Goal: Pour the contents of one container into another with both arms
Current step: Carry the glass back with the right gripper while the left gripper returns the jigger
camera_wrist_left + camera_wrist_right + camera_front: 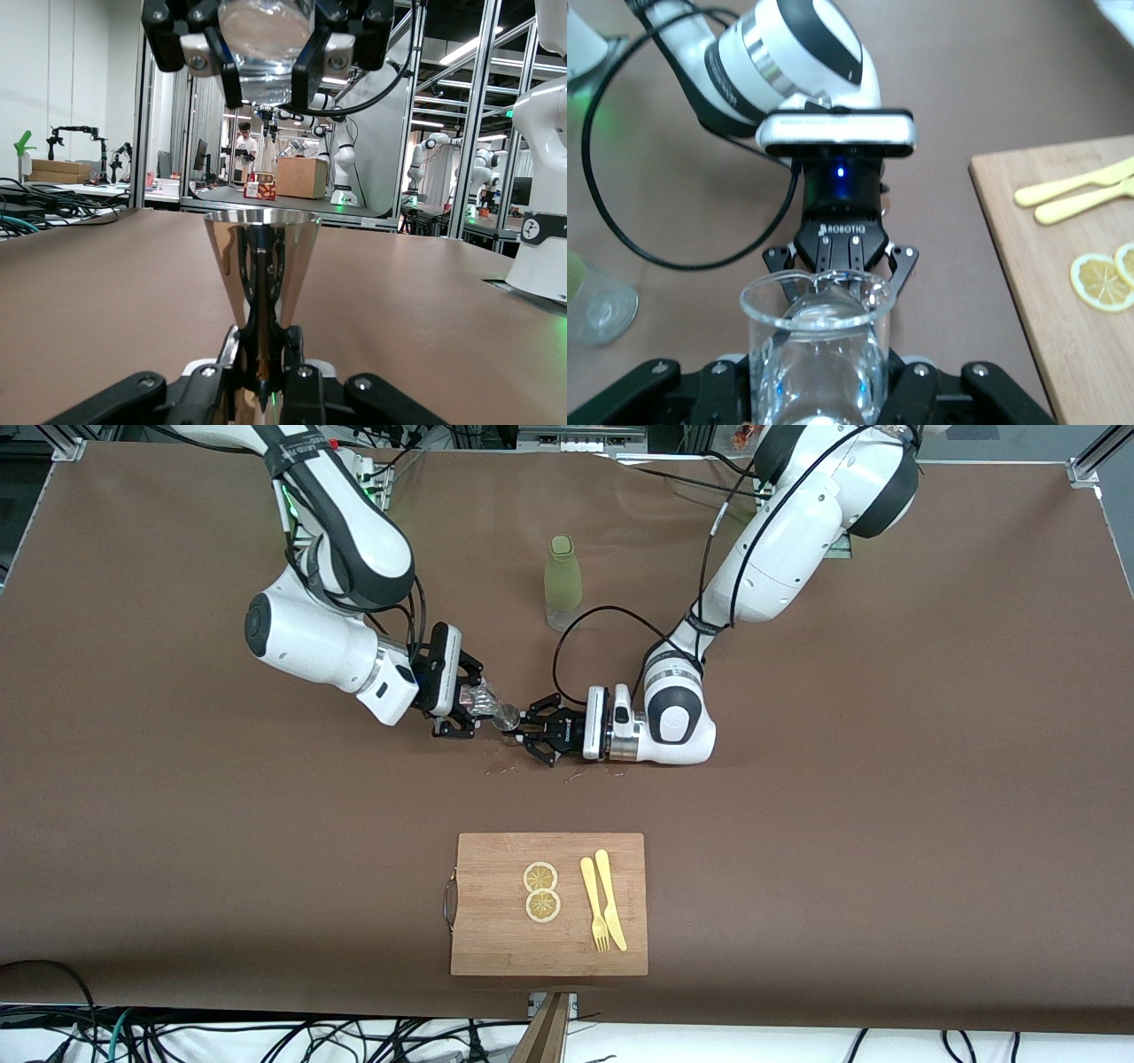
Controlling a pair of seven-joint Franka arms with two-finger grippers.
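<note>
My right gripper (471,707) is shut on the small clear glass tumbler (483,701), which is tipped with its mouth toward the silver jigger (508,716). My left gripper (524,732) is shut on the jigger at its narrow waist and holds it upright just above the table. In the left wrist view the jigger's upper cone (262,252) stands between my fingers, with the tumbler (266,35) directly above its rim. In the right wrist view the tumbler (818,354) fills the space between the right gripper's jaws, its rim over the left gripper (841,257).
An olive-green sleeved bottle (563,583) stands farther from the front camera than both grippers. A wooden cutting board (496,943) lies near the front edge with two lemon slices (541,891), a yellow fork (593,903) and knife (610,899). Small drops of liquid lie under the grippers.
</note>
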